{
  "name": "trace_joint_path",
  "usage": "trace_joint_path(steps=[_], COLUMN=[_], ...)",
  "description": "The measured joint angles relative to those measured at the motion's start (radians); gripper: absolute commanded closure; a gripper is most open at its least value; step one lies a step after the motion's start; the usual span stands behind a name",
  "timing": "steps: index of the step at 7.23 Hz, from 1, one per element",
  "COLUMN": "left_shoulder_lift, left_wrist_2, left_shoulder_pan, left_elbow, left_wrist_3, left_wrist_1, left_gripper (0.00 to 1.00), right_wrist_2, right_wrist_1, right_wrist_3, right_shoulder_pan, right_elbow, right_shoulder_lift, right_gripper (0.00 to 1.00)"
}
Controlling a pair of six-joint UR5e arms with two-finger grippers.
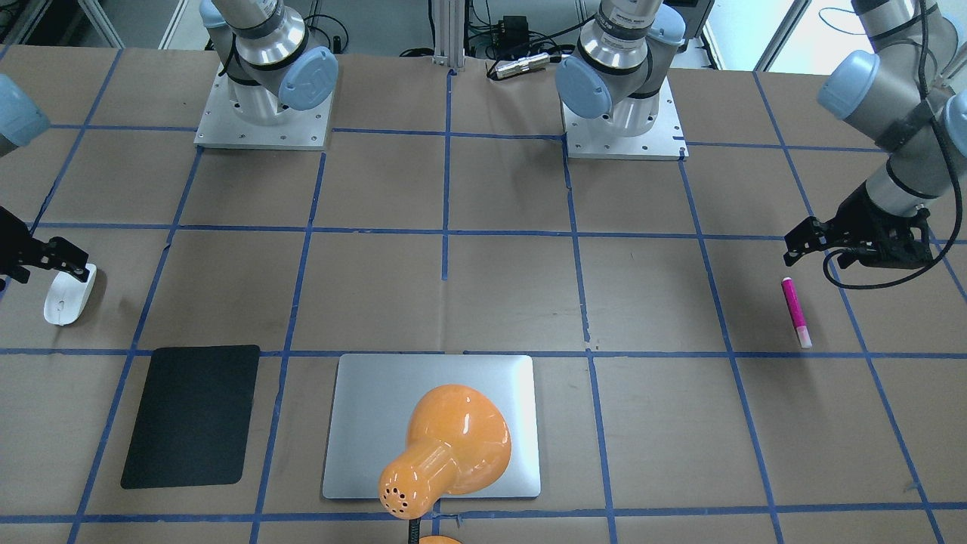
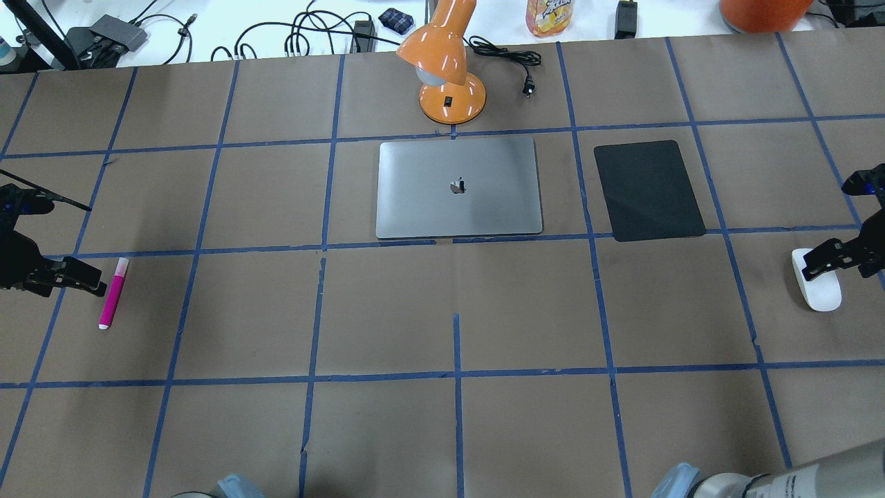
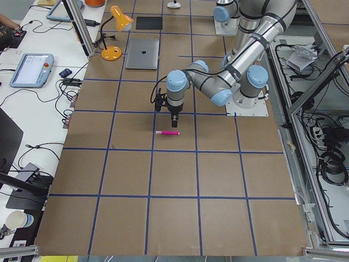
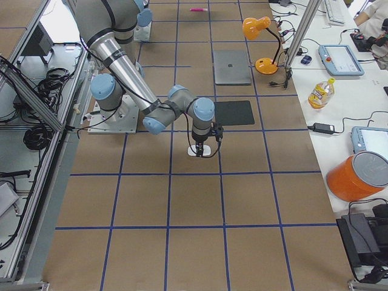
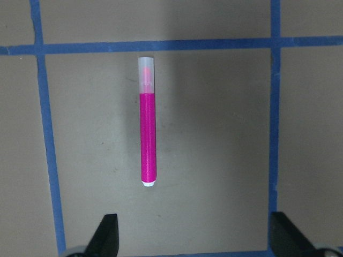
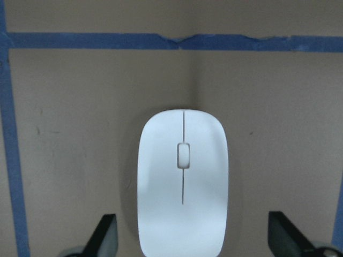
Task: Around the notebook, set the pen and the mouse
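The magenta pen [image 5: 147, 139] with its pale cap lies on the brown paper at the robot's far left [image 2: 113, 292]. My left gripper [image 5: 195, 238] hovers open just beside it, holding nothing. The white mouse [image 6: 182, 187] rests at the far right [image 2: 819, 290]. Above its near end my right gripper [image 6: 195, 238] stands open, one finger to each side and clear of it. The silver notebook [image 2: 458, 187] lies closed at the far middle of the table, well away from both grippers.
An orange desk lamp [image 2: 446, 69] stands just behind the notebook, its shade hanging over it in the front-facing view [image 1: 453, 446]. A black mat [image 2: 648, 190] lies to the right of the notebook. Blue tape lines grid the paper-covered table [image 2: 456, 311].
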Motion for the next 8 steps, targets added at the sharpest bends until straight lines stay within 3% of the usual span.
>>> trace_joint_path(steps=[2, 4, 5, 7, 8], left_shoulder_lift=[-0.086, -0.156, -0.179, -0.206, -0.214], left_wrist_2=[0.0, 0.0, 0.0, -0.002, -0.003], left_shoulder_pan=[0.001, 0.001, 0.0, -0.002, -0.002], left_elbow=[0.006, 0.008, 0.009, 0.01, 0.01], left_wrist_3=[-0.001, -0.014, -0.023, -0.028, -0.029], left_wrist_1=[0.083, 0.159, 0.172, 0.189, 0.199], left_gripper=[0.0, 0.0, 0.0, 0.24, 0.47], right_wrist_2=[-0.001, 0.0, 0.0, -0.001, -0.001], right_wrist_1=[-0.035, -0.035, -0.029, -0.024, -0.021], right_wrist_3=[0.003, 0.01, 0.02, 0.033, 0.04], right_shoulder_pan=[0.0, 0.0, 0.0, 0.001, 0.004], right_elbow=[0.004, 0.004, 0.001, -0.002, -0.005], right_shoulder_lift=[0.043, 0.049, 0.049, 0.045, 0.038], right_gripper=[0.05, 0.33, 0.38, 0.39, 0.39])
